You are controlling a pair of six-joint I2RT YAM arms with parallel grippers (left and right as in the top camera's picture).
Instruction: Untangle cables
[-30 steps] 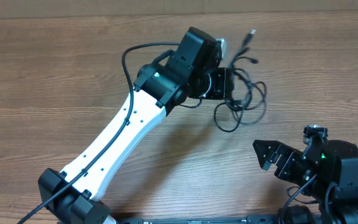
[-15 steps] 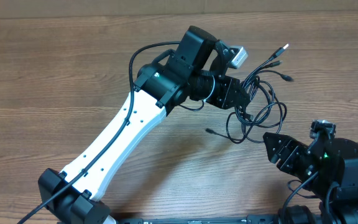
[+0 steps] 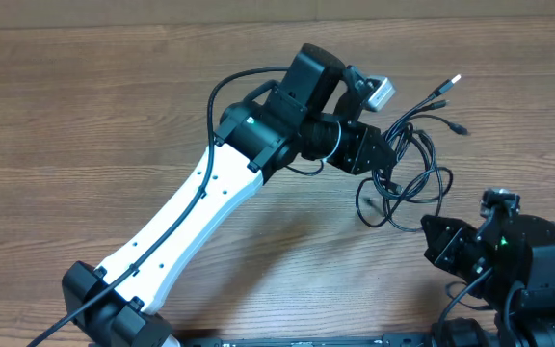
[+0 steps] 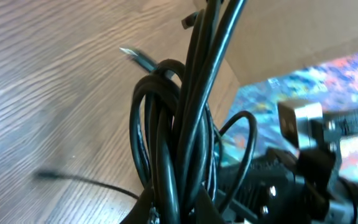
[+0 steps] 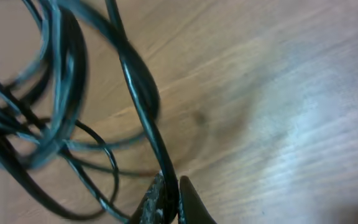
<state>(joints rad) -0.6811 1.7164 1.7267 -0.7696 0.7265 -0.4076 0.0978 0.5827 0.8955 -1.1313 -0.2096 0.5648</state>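
**Overhead.** The cables (image 3: 408,173), still 1 knotted bundle, have been carried to the right across the counter (image 3: 85,116). They are gripped by the left pincer (image 3: 383,164), which is closed tightly on them. The bundle is now just beside the right arm. The right pincer (image 3: 426,227), wide 1 second ago, has been closed at the lowest loop.

**Left wrist.** Several cords are seen pressed together between the fingers of the left pincer (image 4: 173,210) and rising from it. Beyond the counter edge, a beige panel (image 4: 278,31) and a colourful patterned surface (image 4: 316,78) are visible.

**Right wrist.** 1 strand (image 5: 143,99) is clamped in the tips of the right pincer (image 5: 168,202). The rest of the bundle is blurred at the upper left.

With the bundle now held at 2 places, it is judged that this strand can be drawn out of the knot. The counter is pale wood grain, with a bright glare at the right.
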